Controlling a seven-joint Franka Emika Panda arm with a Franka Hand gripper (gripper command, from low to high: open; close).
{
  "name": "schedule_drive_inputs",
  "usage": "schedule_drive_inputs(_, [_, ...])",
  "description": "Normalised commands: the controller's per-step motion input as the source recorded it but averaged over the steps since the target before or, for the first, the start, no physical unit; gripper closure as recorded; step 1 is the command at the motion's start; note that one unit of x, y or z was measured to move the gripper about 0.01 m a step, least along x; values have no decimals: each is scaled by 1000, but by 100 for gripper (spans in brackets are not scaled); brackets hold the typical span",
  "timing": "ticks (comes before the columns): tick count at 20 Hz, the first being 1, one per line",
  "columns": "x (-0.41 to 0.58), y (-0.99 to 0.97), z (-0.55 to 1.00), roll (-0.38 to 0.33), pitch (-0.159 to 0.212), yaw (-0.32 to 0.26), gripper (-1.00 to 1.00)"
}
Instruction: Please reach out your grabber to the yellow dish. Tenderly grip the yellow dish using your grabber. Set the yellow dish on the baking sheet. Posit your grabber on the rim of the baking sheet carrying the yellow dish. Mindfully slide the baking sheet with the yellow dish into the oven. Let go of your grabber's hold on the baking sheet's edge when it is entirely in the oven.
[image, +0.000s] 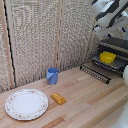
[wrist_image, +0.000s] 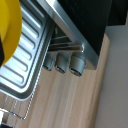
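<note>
The yellow dish (image: 107, 57) sits on the baking sheet (image: 114, 65) in the front opening of the oven (image: 118, 45), at the exterior view's right. The wrist view is very close: the yellow dish (wrist_image: 8, 31) rests on the ribbed metal baking sheet (wrist_image: 31, 56), beside the oven's front (wrist_image: 84, 30) and its three grey knobs (wrist_image: 63, 62). The white arm (image: 109, 12) hangs above the oven at the top right. The grabber's fingers are open.
A dark slatted piece (image: 94, 71) juts out in front of the oven over the wooden table (image: 85, 100). A blue mug (image: 52, 75), an orange-yellow block (image: 58, 98) and a large patterned white plate (image: 26, 104) stand toward the exterior view's left. A woven screen backs the table.
</note>
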Motion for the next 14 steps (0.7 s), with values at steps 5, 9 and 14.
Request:
schedule_drive_inputs(5, [0,137,138,-247,192,188,-100])
schedule_drive_inputs(9, [-2,105,92,-256,179,195,-100])
schedule_drive_inputs(14, [-25,167,148,-236,210,190,-100])
